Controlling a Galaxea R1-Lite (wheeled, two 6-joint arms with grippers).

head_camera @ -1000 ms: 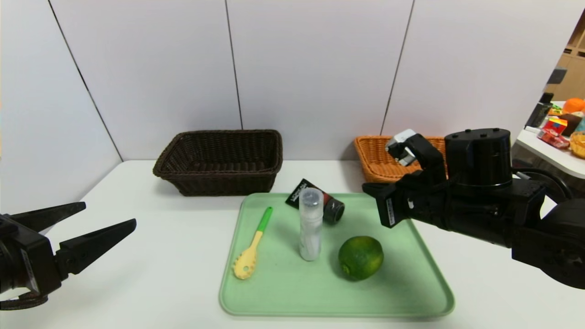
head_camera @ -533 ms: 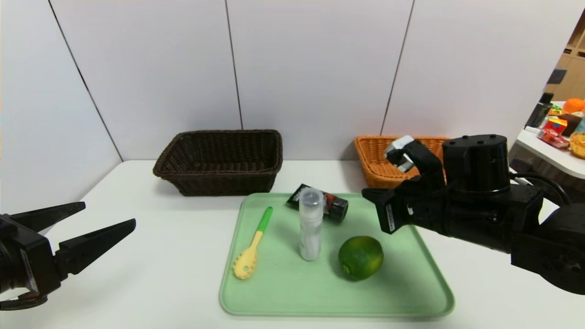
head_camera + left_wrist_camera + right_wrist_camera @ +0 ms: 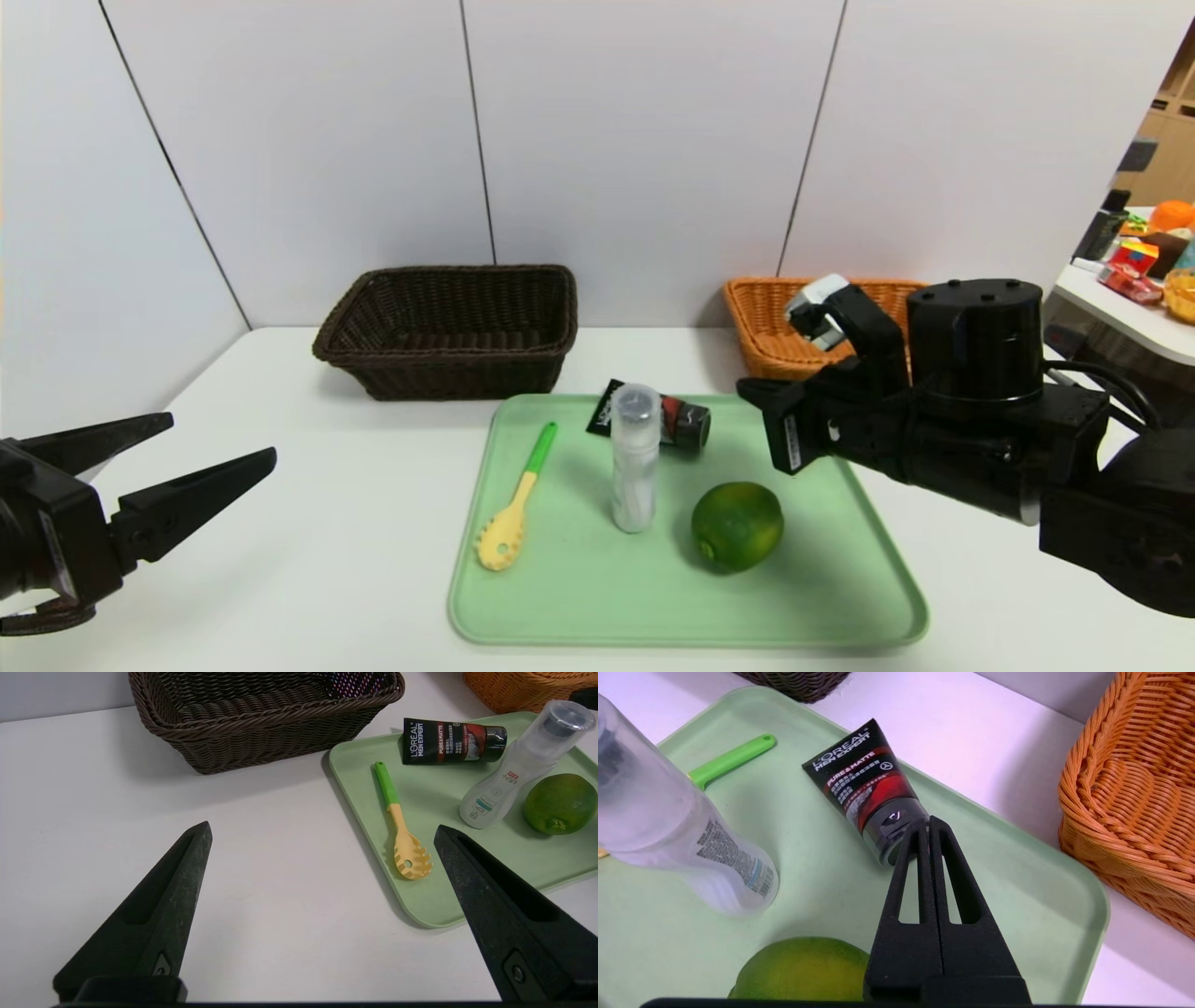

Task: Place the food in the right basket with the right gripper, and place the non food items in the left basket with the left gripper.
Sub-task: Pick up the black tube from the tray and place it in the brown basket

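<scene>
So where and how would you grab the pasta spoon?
I'd take the spoon by its slim green handle, coming from above with the left gripper, jaws closing across its width. It lies flat on the tray, and the handle is narrow and straight, while the toothed, holed head is wider and likely harder to pinch evenly.

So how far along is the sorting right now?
Nothing looks sorted: the dark basket appears empty. Neither gripper holds anything. Still on the tray: green fruit for the right; spoon, bottle and black tube for the left.
</scene>
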